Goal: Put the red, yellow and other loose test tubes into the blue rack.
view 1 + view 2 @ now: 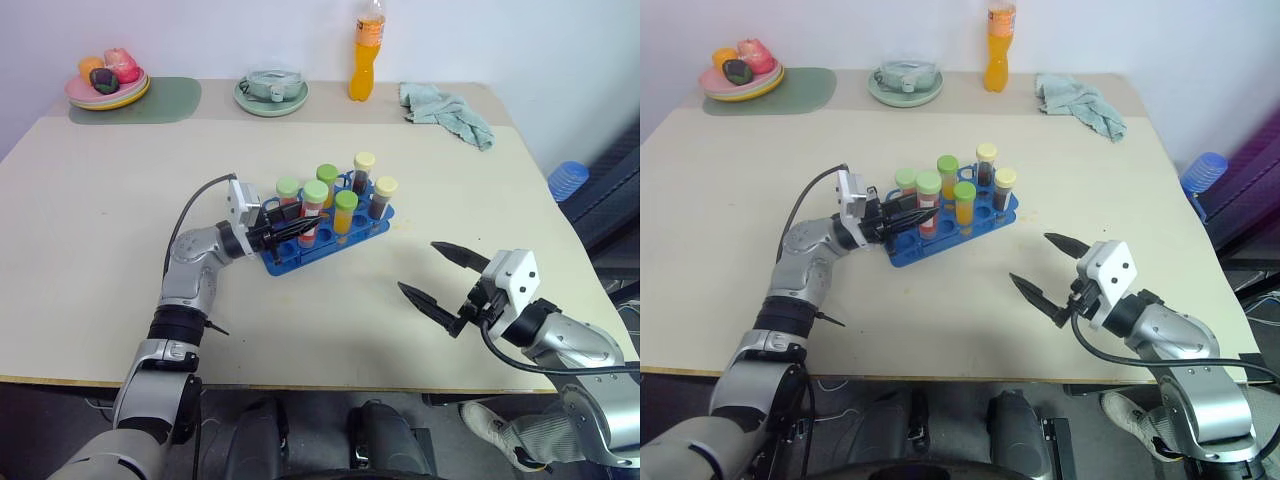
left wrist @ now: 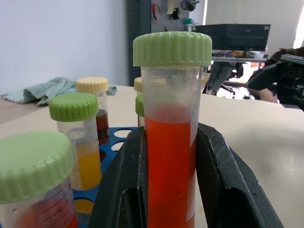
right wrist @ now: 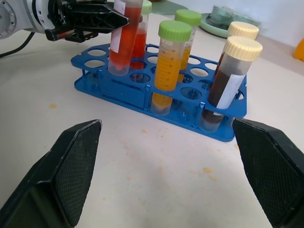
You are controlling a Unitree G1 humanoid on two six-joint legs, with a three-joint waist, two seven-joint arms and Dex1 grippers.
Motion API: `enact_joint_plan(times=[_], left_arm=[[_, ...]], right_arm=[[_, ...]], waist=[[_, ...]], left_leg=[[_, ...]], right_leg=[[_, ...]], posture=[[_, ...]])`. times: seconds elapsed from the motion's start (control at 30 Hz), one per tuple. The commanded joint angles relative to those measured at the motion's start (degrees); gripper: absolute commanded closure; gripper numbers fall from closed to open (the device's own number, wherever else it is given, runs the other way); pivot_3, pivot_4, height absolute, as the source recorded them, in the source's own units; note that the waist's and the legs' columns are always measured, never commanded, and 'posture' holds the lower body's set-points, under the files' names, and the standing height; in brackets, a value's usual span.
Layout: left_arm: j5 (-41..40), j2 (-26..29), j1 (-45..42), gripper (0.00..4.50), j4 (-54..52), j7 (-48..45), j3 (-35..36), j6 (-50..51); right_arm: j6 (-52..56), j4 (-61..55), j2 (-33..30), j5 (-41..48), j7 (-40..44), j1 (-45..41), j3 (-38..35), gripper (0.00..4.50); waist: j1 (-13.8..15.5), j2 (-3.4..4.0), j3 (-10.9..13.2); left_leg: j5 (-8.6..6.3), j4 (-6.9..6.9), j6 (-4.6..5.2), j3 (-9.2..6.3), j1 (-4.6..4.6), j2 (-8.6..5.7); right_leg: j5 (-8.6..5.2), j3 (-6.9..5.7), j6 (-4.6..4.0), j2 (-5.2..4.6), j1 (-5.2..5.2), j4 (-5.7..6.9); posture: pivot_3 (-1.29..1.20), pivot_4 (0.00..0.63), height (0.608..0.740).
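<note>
Six capped test tubes (image 1: 346,212), perhaps, one blue rack (image 1: 290,256)

Pale table against a white wall

A beige table (image 1: 100,300) stands against a plain white wall (image 1: 200,35). Along its far edge lie a grey-green mat (image 1: 165,100), a plate of fruit (image 1: 108,85), a pale green dish (image 1: 271,95), a tall orange drink bottle (image 1: 367,55) and a crumpled teal cloth (image 1: 450,112). A blue ribbed cup (image 1: 567,180) sits off the right side. Farther back stand a dark monitor (image 2: 235,35) on a desk and office chairs (image 2: 223,76).
</note>
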Motion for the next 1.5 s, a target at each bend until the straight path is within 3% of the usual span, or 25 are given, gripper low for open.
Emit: enact_joint_plan(times=[0.03, 0.6, 0.83, 1.07, 1.5], left_arm=[[2.0, 0.5, 1.9, 3.72, 2.4, -0.8, -1.5, 0.1], [4.1, 2.0, 0.8, 3.72, 11.1, -0.6, -1.3, -5.0], [2.2, 1.3, 1.1, 3.72, 9.7, -2.5, -1.2, -2.8], [2.1, 1.2, 2.6, 0.31, 0.4, 1.0, -0.9, -0.2], [1.5, 6.2, 13.1, 0.31, -15.3, 8.5, 1.4, 5.9]], right_arm=[[0.4, -2.7, -0.7, 0.6, -0.5, -0.7, -1.0, 0.0], [-0.9, -1.1, -0.3, -0.2, 0.5, -1.2, -1.0, 0.0], [-1.6, -0.7, 0.0, -0.6, 0.5, -0.9, -0.7, 0.0], [-2.1, -0.6, 0.2, -0.6, 0.9, -0.2, -1.0, 0.0], [-2.7, 2.1, -0.7, -0.5, 3.3, -0.6, -1.5, 0.0]], waist=[[0.0, 0.01, 0.0], [-0.4, 0.14, -0.4], [-0.4, 0.13, -0.4], [-0.2, 0.13, -0.4], [-0.2, 0.12, -0.4]], left_leg=[[0.0, 0.0, 0.0, 0.0, 0.0, 0.0], [-0.22, -0.15, 0.38, 0.0, 0.65, 0.01], [-0.22, -0.17, 0.38, 0.0, 0.62, 0.03], [-0.23, -0.18, 0.38, -0.01, 0.59, 0.03], [-0.23, -0.27, 0.38, -0.03, 0.55, 0.04]], right_leg=[[0.0, 0.0, 0.0, 0.0, 0.0, 0.0], [-0.01, 0.09, -0.01, 0.01, 0.53, -0.04], [-0.01, 0.1, -0.01, 0.03, 0.49, -0.05], [-0.01, 0.1, -0.02, 0.02, 0.49, -0.09], [-0.01, 0.12, -0.01, 0.02, 0.43, -0.17]], posture=[[0.0, 0.15, 0.74], [0.0, 0.15, 0.74], [0.0, 0.15, 0.74], [0.0, 0.15, 0.74], [0.0, 0.15, 0.74]])
